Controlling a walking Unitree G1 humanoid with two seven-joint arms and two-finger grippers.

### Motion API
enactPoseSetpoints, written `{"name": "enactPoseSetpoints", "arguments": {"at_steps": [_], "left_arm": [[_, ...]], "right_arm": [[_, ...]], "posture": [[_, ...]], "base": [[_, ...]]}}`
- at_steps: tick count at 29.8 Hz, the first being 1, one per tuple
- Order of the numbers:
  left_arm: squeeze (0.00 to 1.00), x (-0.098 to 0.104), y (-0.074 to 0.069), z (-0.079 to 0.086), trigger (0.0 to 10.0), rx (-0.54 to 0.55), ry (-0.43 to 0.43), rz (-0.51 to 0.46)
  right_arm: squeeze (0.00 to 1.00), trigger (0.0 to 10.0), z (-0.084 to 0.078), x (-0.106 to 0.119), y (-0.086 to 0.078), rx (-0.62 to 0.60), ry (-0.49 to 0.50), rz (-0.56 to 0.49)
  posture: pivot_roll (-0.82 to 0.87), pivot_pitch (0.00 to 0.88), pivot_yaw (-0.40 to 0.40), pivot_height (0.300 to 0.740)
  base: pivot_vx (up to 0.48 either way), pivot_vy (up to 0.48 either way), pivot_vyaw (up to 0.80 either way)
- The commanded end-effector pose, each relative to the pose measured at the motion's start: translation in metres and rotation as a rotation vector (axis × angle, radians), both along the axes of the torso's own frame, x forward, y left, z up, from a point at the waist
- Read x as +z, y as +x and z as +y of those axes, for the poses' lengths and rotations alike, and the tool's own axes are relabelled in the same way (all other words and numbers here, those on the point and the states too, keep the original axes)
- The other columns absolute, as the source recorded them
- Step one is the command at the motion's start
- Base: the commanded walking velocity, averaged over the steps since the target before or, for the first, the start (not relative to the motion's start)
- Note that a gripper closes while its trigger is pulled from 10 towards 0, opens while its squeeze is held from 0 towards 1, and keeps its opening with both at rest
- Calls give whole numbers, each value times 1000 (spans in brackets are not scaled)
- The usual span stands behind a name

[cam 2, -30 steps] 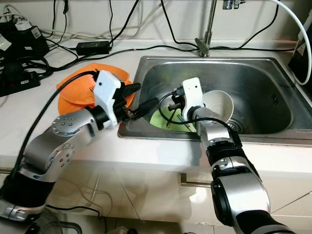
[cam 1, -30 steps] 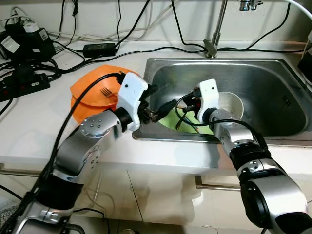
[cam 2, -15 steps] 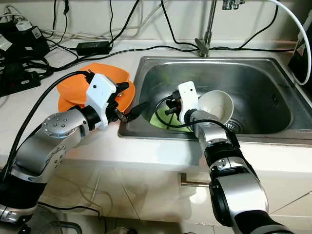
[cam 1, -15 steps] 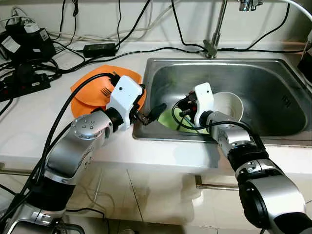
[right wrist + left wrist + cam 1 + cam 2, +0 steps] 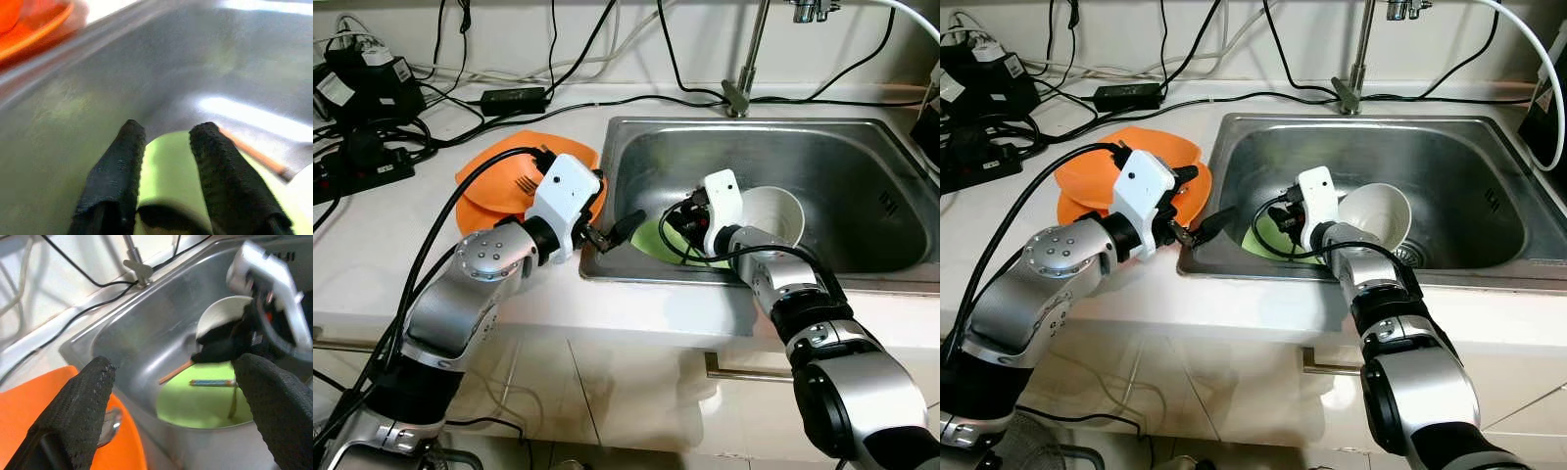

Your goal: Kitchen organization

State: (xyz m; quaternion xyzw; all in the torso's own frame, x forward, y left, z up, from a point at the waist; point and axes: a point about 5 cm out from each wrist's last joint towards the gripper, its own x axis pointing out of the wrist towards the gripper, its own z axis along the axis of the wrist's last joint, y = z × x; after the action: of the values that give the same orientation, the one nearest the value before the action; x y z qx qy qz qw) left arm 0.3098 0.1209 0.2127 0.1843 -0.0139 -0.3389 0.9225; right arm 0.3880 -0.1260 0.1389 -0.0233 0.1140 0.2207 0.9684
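Note:
A green plate (image 5: pixel 649 241) lies in the steel sink (image 5: pixel 822 124) with a thin orange stick (image 5: pixel 175 372) and other utensils on it. Beside it a white bowl (image 5: pixel 775 210) leans tilted. My right gripper (image 5: pixel 679 223) is down in the sink just above the green plate (image 5: pixel 166 166), its fingers (image 5: pixel 120 166) slightly apart with nothing between them. My left gripper (image 5: pixel 613 210) hovers over the sink's front left corner, open wide and holding nothing. Orange plates (image 5: pixel 494 186) are stacked on the counter left of the sink, with a fork (image 5: pixel 524 183) on top.
A faucet (image 5: pixel 745 69) rises behind the sink. Black cables, a power adapter (image 5: pixel 514 98) and power strips (image 5: pixel 362 157) crowd the counter's back left. The white counter in front of the orange plates is bare. Cabinet fronts hang below the counter edge.
My left gripper has shifted slightly at the sink's left rim. The right gripper has shifted slightly left over the green plate. Plates and bowl have not moved.

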Motion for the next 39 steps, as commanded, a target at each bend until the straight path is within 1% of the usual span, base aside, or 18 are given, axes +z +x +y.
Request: {"name": "enactPoseSetpoints", "arguments": {"at_steps": [1, 2, 6, 7, 8, 9, 15, 20, 22, 23, 24, 25, 27, 28, 29, 30, 31, 39], "left_arm": [[533, -1, 1, 7, 10000, 23, 26, -11], [341, -1, 1, 10, 10000, 40, 39, -22], [380, -2, 0, 14, 10000, 50, 64, -29], [831, -1, 1, 18, 10000, 80, 63, -51], [831, 1, 2, 19, 10000, 95, 59, -62], [1000, 2, 2, 21, 10000, 108, 55, -73], [1000, 4, 4, 27, 10000, 128, 77, -99], [1000, 5, 5, 28, 10000, 127, 93, -111], [1000, 5, 4, 28, 10000, 112, 145, -131], [392, 5, 3, 28, 10000, 103, 173, -140], [392, 5, 2, 29, 10000, 98, 190, -145], [0, 5, 2, 29, 10000, 94, 195, -147], [0, 4, 1, 32, 10000, 94, 203, -146], [0, 2, 1, 34, 10000, 90, 222, -147], [0, 1, 1, 36, 10000, 88, 236, -148], [0, -1, 2, 39, 10000, 88, 255, -149], [0, -4, 3, 41, 10000, 92, 265, -152], [0, -8, 11, 48, 10000, 94, 281, -166]], "right_arm": [[1000, 10000, -4, 20, 7, -43, 10, -94], [1000, 10000, -9, 32, 10, -83, 44, -156], [1000, 10000, -13, 44, 12, -110, 69, -211], [1000, 10000, -17, 56, 14, -130, 96, -265], [1000, 10000, -18, 61, 14, -133, 106, -282], [1000, 10000, -19, 66, 14, -136, 111, -309], [1000, 10000, -21, 88, 12, -128, 117, -425], [1000, 10000, -21, 93, 10, -116, 134, -447], [1000, 10000, -17, 94, 9, -101, 161, -438], [1000, 10000, -14, 96, 8, -81, 186, -433], [1000, 10000, -12, 97, 7, -66, 202, -430], [1000, 10000, -10, 99, 6, -52, 208, -433], [992, 10000, -4, 103, 3, 4, 226, -438], [643, 10000, 1, 107, -1, 56, 242, -435], [643, 10000, 5, 109, -3, 92, 253, -432], [184, 10000, 9, 111, -7, 150, 246, -421], [0, 10000, 13, 111, -15, 233, 219, -401], [0, 10000, 1, 105, -41, 428, 88, -315]], "posture": [[-28, 23, 44, 740], [-27, 24, 46, 740], [-27, 25, 46, 740], [-26, 26, 47, 740], [-26, 26, 47, 740], [-26, 26, 47, 740], [-30, 25, 50, 740], [-32, 26, 52, 740], [-32, 26, 52, 740], [-31, 26, 53, 740], [-31, 26, 53, 740], [-30, 26, 53, 740], [-28, 26, 54, 740], [-26, 26, 54, 740], [-25, 25, 55, 740], [-25, 24, 57, 740], [-25, 25, 59, 740], [-38, 30, 75, 740]], "base": [[0, 0, 0], [0, 0, 0], [0, 0, 0], [0, 0, 0], [0, 0, 0], [0, 0, 0], [0, 0, 0], [0, 0, 0], [0, 0, 0], [0, 0, 0], [0, 0, 0], [0, 0, 0], [0, 0, 0], [0, 0, 0], [0, 0, 0], [0, 0, 0], [0, 0, 0], [0, 0, 0]]}}
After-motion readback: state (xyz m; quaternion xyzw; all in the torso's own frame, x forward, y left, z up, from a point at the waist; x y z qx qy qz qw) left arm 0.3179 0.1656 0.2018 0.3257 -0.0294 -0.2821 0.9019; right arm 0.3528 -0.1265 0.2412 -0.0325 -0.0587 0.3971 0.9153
